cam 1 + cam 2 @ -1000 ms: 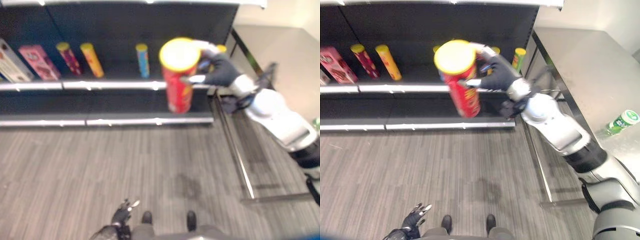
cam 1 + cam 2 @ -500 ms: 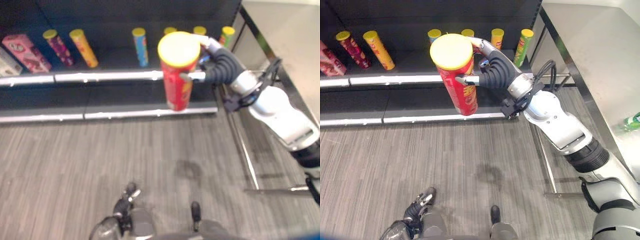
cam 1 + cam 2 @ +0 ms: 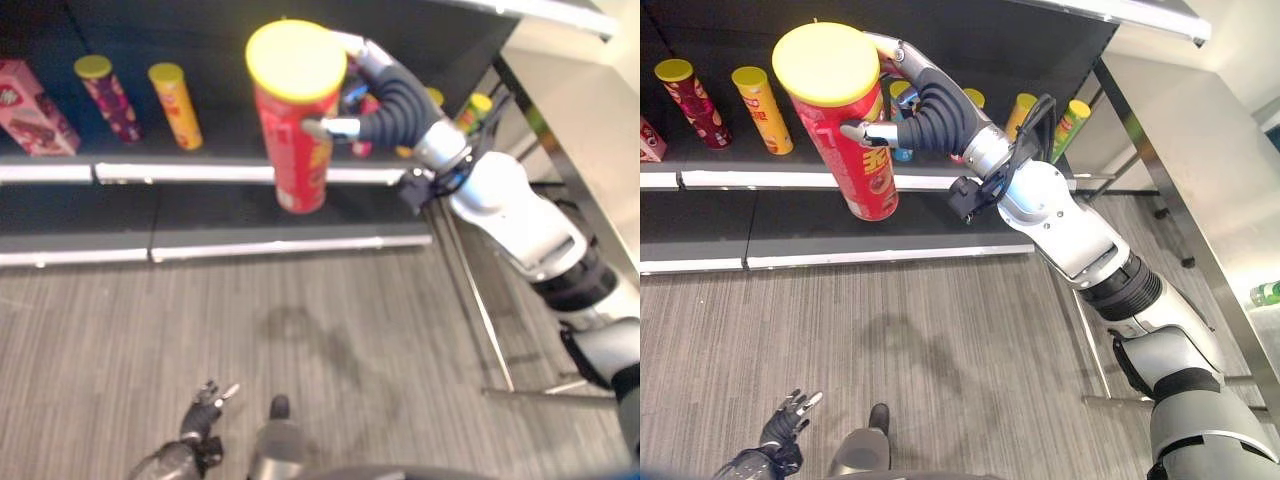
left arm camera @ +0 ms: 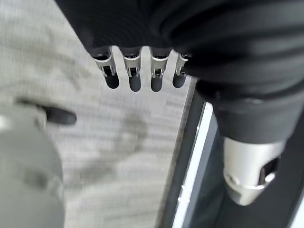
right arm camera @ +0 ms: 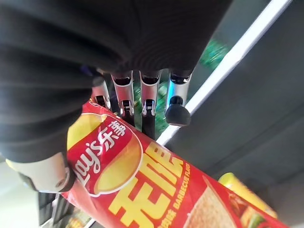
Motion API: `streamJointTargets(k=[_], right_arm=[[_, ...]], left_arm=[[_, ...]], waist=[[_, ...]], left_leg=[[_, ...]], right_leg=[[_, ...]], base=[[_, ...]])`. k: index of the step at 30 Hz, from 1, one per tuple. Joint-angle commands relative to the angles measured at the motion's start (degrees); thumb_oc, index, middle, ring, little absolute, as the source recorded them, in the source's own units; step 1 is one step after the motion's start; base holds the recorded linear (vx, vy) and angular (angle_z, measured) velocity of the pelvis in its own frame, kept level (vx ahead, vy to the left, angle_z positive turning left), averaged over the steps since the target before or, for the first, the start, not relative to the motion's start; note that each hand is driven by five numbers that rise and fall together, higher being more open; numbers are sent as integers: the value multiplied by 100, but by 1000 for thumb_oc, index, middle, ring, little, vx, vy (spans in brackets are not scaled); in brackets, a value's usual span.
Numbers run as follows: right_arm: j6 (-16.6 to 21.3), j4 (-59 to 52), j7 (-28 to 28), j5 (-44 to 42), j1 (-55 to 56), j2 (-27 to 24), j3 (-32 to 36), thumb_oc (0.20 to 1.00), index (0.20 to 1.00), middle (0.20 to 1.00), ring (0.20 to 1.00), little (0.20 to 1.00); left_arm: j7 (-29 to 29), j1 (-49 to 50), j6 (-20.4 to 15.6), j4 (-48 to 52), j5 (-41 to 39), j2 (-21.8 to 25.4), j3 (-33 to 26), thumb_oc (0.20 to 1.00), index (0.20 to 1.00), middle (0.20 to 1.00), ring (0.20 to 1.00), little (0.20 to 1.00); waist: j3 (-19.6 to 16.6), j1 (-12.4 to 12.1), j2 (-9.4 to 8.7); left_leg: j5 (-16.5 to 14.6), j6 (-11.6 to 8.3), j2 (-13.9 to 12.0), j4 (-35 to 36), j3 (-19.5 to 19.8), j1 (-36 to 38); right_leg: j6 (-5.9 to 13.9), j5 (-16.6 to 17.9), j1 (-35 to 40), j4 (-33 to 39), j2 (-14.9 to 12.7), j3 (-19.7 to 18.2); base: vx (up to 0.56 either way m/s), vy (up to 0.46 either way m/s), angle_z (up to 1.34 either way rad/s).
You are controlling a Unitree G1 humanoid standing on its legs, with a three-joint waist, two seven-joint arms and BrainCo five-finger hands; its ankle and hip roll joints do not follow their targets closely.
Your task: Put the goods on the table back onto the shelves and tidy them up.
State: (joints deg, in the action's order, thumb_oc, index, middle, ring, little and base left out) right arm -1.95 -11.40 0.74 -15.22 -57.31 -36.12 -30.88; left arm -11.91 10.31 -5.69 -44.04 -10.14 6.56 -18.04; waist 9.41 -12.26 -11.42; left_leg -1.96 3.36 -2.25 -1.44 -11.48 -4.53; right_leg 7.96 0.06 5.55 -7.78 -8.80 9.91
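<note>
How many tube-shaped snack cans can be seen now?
7. Red can in right hand; on shelf: dark red can, orange can, then blue can, yellow-lidded can, yellow can, green can behind the arm. Others may be hidden.

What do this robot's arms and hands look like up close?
The right arm is smooth silver-grey shells with black joint rings and a black cable at the wrist. The right hand and left hand have dark ribbed covers and silver, dark-tipped fingers.
</note>
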Motion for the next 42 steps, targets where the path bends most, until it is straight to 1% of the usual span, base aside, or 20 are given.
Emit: streamJointTargets(k=[1,5,6,9,10,11,13,14,15,17,18,20,23,27,28,29,30,35,36,42], right_arm=[[296,-685,267,13,-169,-580,172,200,200,200,200,200],[277,-721,220,27,-72,-618,236,200,200,200,200,200],[302,-611,209,46,-139,-691,209,200,200,200,200,200],[328,-518,187,41,-183,-674,216,200,200,200,200,200],[327,-428,183,51,-179,-574,245,200,200,200,200,200],[331,-466,131,26,-19,-549,311,200,200,200,200,200],[326,-464,131,47,-51,-569,279,200,200,200,200,200],[336,-475,139,30,-38,-618,255,200,200,200,200,200],[360,-446,128,-75,-24,-658,178,200,200,200,200,200],[393,-477,153,-81,21,-618,162,200,200,200,200,200],[393,-480,155,-78,29,-621,162,200,200,200,200,200],[350,-664,141,41,341,-279,497,200,200,200,200,200],[241,-653,118,143,360,-132,616,200,200,200,200,200],[241,-654,117,144,363,-132,621,200,200,200,200,200],[207,-639,124,219,231,-161,484,200,200,200,200,200],[207,-638,125,219,229,-161,481,200,200,200,200,200],[198,-920,84,259,428,-23,551,200,200,200,200,200],[204,-945,89,351,493,-36,622,200,200,200,200,200],[229,-1630,28,383,1458,-196,1109,200,200,200,200,200],[247,-1665,34,516,1585,-232,1188,200,200,200,200,200]], left_arm=[[-49,32,-106,157,-119,-126,243,1000,1000,1000,1000,1000],[27,33,-54,161,-50,-99,250,1000,1000,1000,1000,1000],[-48,86,-39,370,-124,-216,297,1000,1000,1000,1000,1000],[-83,127,-57,339,-112,-239,348,1000,1000,1000,1000,1000],[-89,71,-50,283,-95,-215,332,1000,1000,1000,1000,1000],[-101,125,-38,256,-69,-171,262,1000,1000,1000,1000,1000],[-101,139,-45,210,-62,-120,217,1000,1000,1000,1000,1000],[-92,177,-30,208,-73,-105,162,1000,1000,1000,1000,1000],[-96,278,-21,152,15,-132,198,1000,1000,1000,1000,1000],[-112,320,-31,83,73,-209,217,1000,1000,1000,1000,1000],[-110,329,-32,87,74,-211,224,1000,1000,1000,1000,1000],[-131,302,-51,-198,205,-169,358,1000,1000,1000,1000,1000],[-100,256,-86,-170,284,47,600,1000,1000,1000,1000,1000],[-99,258,-84,-167,283,50,602,1000,1000,1000,1000,1000],[-92,221,-88,-76,217,122,650,1000,1000,1000,1000,1000],[-91,222,-88,-75,218,119,649,1000,1000,1000,1000,1000],[-60,129,-41,53,83,103,629,1000,1000,1000,1000,1000],[-51,143,-46,70,48,63,639,1000,1000,1000,1000,1000],[-17,232,-31,181,60,-151,566,1000,1000,1000,1000,1000],[-49,340,-55,289,27,-341,534,1000,1000,1000,1000,1000]], waist=[[179,536,246],[456,754,403],[599,717,485],[813,653,493],[888,598,489],[777,541,453],[681,495,425],[636,421,359],[436,362,252],[222,320,283],[215,307,290],[-144,207,476],[-137,262,610],[-121,248,602],[32,351,791],[36,346,786],[449,715,1020],[544,838,1039],[613,1161,879],[643,1055,788]], left_leg=[[274,-395,134,644,559,32],[460,-433,154,644,608,422],[663,-510,185,343,539,594],[512,-596,207,-486,633,427],[472,-582,74,-692,710,230],[359,-465,-386,-182,711,147],[504,-397,-600,217,821,62],[697,-330,-916,538,952,-188],[669,-348,-1219,644,1271,-732],[662,-443,-1448,644,1286,-1107],[702,-440,-1453,644,1283,-1123],[1073,-701,-1357,644,1060,-781],[1047,-726,-1059,609,860,-413],[1044,-723,-1052,609,845,-391],[915,-655,-873,644,825,-87],[901,-659,-870,644,815,-74],[539,-574,-551,644,743,541],[494,-552,-460,644,757,678],[354,-427,-152,644,944,908],[340,-384,-212,644,957,742]], right_leg=[[-535,475,-526,1278,986,-662],[-562,619,-222,1278,932,-469],[-535,680,-130,1278,912,-365],[-507,768,59,1278,811,-294],[-506,759,144,1268,747,-319],[-484,691,187,1278,657,-380],[-493,616,145,1278,653,-440],[-465,534,196,1278,595,-500],[-473,547,276,1278,450,-632],[-529,582,549,1278,272,-707],[-528,605,527,1278,275,-723],[-666,747,950,1269,-201,-690],[-756,790,888,658,-565,-670],[-752,772,887,631,-578,-684],[-819,680,615,29,-606,-752],[-820,659,614,12,-613,-758],[-664,560,-367,-512,-184,-743],[-631,543,-491,-326,-49,-737],[-562,730,-803,756,376,-932],[-476,769,-464,1234,460,-716]], base=[[197,146,37],[101,29,73],[96,-32,107],[10,-28,43],[15,0,24],[62,43,14],[97,47,-7],[239,153,-12],[325,242,-9],[351,286,-29],[604,555,-40],[654,677,-38],[341,415,-48],[62,122,-1],[166,322,-4],[453,837,-5],[297,513,-14],[148,150,6],[291,47,10],[48,-78,71]])
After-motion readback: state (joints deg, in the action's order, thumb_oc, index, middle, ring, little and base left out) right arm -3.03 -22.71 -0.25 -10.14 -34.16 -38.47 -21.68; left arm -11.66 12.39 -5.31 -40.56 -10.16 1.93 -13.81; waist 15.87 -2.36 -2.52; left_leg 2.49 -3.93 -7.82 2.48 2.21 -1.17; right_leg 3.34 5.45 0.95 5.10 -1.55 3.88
